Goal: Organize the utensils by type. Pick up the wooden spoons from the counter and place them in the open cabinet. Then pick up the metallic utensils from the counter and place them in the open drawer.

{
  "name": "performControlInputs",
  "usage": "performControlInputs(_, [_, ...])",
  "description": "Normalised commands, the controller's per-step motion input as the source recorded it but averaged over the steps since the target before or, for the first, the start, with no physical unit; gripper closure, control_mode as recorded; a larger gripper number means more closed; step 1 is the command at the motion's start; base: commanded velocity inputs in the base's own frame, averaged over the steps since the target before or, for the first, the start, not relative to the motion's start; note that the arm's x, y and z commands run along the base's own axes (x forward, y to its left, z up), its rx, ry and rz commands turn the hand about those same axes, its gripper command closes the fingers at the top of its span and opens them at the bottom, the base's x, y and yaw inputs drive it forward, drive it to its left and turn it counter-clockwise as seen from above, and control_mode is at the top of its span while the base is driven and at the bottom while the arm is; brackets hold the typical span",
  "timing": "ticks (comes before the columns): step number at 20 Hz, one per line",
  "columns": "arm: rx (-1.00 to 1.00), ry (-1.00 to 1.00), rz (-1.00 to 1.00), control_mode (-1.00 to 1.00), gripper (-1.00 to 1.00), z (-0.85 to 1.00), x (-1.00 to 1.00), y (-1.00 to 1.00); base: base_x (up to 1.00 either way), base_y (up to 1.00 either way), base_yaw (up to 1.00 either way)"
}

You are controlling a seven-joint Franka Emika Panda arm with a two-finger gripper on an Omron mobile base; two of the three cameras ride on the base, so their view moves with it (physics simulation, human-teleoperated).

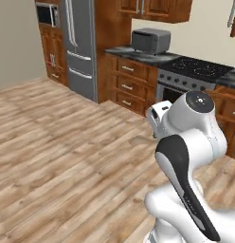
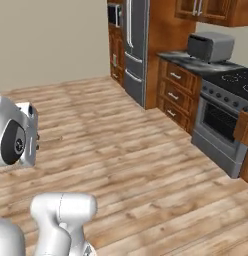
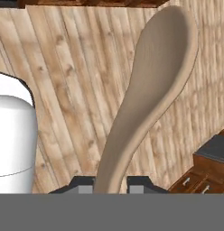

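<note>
Gripper (image 3: 110,184) jaws are closed on the handle of one light tan wooden spoon (image 3: 152,85). Spoon long axis runs straight out from the fingertips, oval bowl at the far end, held above the wood-plank floor (image 3: 68,76).

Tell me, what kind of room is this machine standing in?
A home kitchen, by the look of it: a steel fridge, a stove with an oven below, and a toaster oven on the counter.

Wooden spoon (image 3: 150,99) is held between claw (image 3: 110,184) tips, above floor (image 1: 58,142); toaster oven (image 1: 150,40) is set on bench (image 1: 138,53) left of stove (image 1: 197,69).
</note>
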Motion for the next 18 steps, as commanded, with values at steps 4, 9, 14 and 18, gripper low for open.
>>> performControlInputs(4, [0.0, 0.0, 0.0, 1.0, 1.0, 0.0, 0.0, 0.0, 0.12, -0.07, -0.88])
performControlInputs(9, [0.0, 0.0, 0.0, 1.0, 1.0, 0.0, 0.0, 0.0, 0.2, -0.05, -0.85])
performControlInputs(14, [0.0, 0.0, 0.0, 1.0, 1.0, 0.0, 0.0, 0.0, 0.37, -0.01, -0.78])
performControlInputs(18, [0.0, 0.0, 0.0, 1.0, 1.0, 0.0, 0.0, 0.0, 0.58, 0.0, -0.6])
